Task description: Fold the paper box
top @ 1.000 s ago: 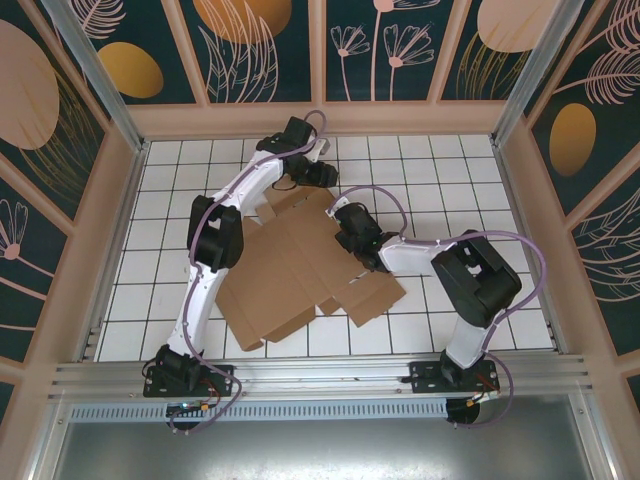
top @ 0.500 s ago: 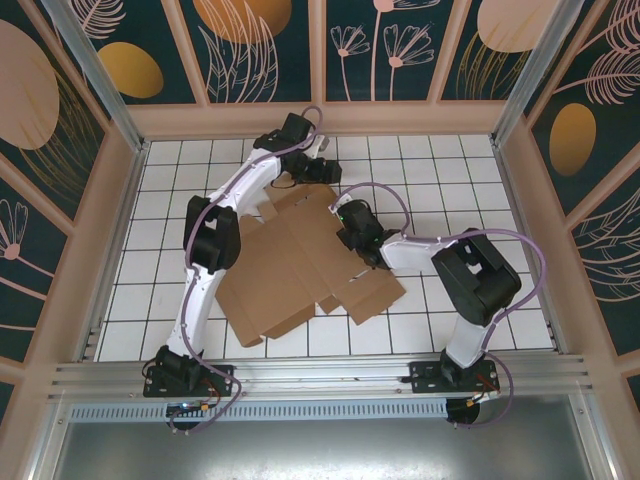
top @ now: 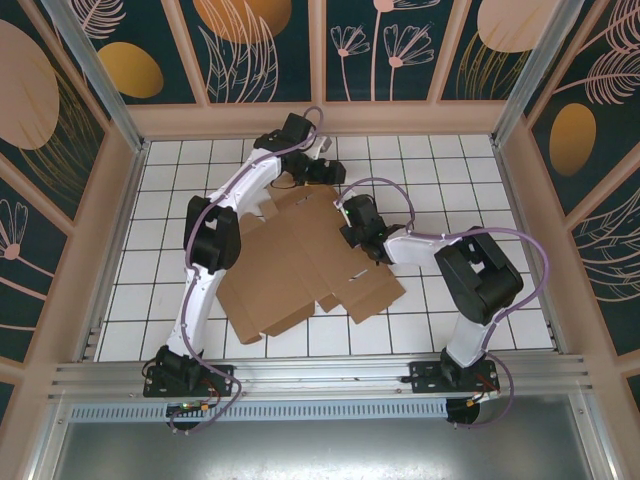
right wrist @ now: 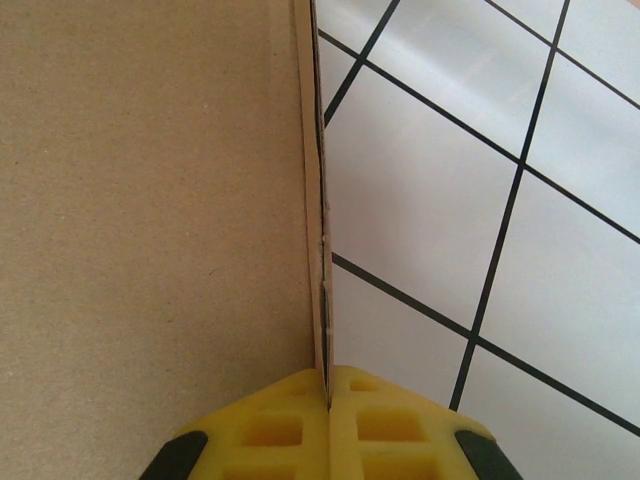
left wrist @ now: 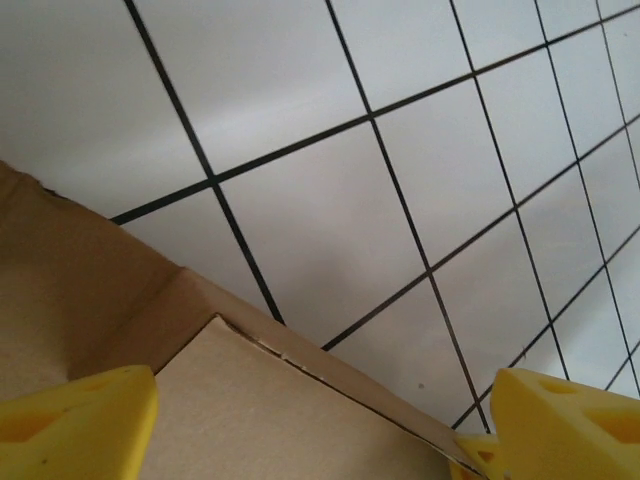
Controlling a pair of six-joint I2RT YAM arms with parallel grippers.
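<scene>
The paper box [top: 290,265] lies mostly flat on the counter [top: 440,175]; the right gripper [right wrist: 328,385] pinches a flap edge, the left gripper [left wrist: 320,415] gapes wide; nearly all folding remains

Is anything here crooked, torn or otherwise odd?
Nothing looks damaged. The plain brown corrugated cardboard box lies unfolded and askew to the white tile grid, with the right hand pinching one edge.

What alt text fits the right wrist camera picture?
The right gripper is shut on the thin edge of the cardboard box, whose brown panel covers the left half. The white tiled table lies to its right.
</scene>
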